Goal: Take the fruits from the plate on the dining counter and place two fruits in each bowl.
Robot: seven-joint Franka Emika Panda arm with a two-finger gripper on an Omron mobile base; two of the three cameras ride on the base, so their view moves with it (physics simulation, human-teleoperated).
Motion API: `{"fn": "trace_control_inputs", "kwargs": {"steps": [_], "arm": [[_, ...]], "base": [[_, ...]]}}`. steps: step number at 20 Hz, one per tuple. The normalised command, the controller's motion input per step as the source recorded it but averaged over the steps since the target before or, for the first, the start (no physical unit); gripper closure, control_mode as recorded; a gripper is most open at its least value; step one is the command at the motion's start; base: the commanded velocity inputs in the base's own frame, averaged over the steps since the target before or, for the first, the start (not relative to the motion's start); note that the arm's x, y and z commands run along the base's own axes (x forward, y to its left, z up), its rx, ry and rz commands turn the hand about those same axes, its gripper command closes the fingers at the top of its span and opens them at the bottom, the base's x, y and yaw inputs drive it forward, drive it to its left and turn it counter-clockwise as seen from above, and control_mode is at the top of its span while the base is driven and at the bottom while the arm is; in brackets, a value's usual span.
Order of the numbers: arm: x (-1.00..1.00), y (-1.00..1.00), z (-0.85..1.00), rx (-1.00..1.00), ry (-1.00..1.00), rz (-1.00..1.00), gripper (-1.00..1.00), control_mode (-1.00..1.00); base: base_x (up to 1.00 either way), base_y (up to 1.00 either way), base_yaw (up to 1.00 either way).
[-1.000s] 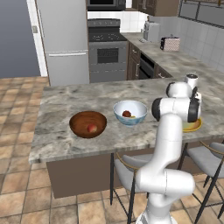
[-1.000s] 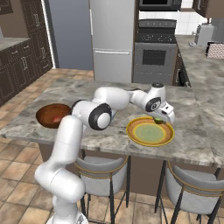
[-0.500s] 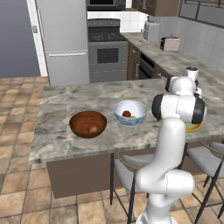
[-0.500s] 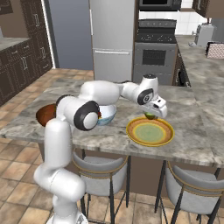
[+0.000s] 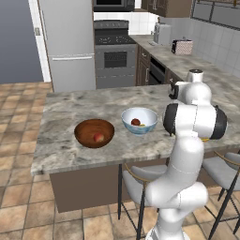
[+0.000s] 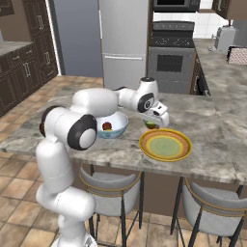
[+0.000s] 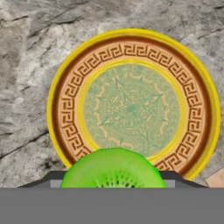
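Green fruit [image 7: 113, 168]: bright green, round, with a ring of tiny dark seeds on its cut face, like a kiwi half; it sits between the finger tips at the bottom of the hand view, and shows as a small green spot [image 6: 151, 125] under the hand in the right base view.
Gripper [image 6: 155, 120]: held above the counter just beside the plate's far-left rim; fingers clamped on the green fruit.
Plate [image 6: 165, 144]: flat, round, yellow rim, a brown band with a key pattern, a pale green patterned middle [image 7: 131, 105]; nothing lies on it. It sits near the counter's front edge, to the right of the white bowl.
White bowl [image 5: 139, 120]: glossy white inside, pale blue sides; it holds a dark red fruit [image 5: 135, 122] and a yellow fruit [image 5: 143, 125] just beside it. In the right base view the arm partly hides the bowl [image 6: 112, 126].
Brown bowl [image 5: 94, 133]: dark wood, deep, left of the white bowl and apart from it; a reddish-peach fruit [image 5: 98, 137] lies inside.
Counter [image 5: 70, 108]: grey-beige marbled stone on a brown wooden base; both bowls and the plate stand on it.
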Motion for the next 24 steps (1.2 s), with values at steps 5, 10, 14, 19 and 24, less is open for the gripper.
{"fn": "trace_control_inputs", "kwargs": {"steps": [5,10,14,19,24], "arm": [[-0.04,0.59,0.01,0.00,0.03,0.07,1.00,-1.00],[-0.01,0.40,0.01,0.09,0.02,0.15,1.00,-1.00],[-0.06,0.14,0.17,0.18,0.05,0.17,1.00,-1.00],[-0.14,0.06,0.39,0.20,0.06,0.16,1.00,-1.00],[-0.03,0.41,0.26,0.10,0.05,0.13,1.00,-1.00]], "base": [[0.00,0.00,0.00],[0.00,0.00,0.00],[0.00,0.00,0.00],[0.00,0.00,0.00],[0.00,0.00,0.00]]}}
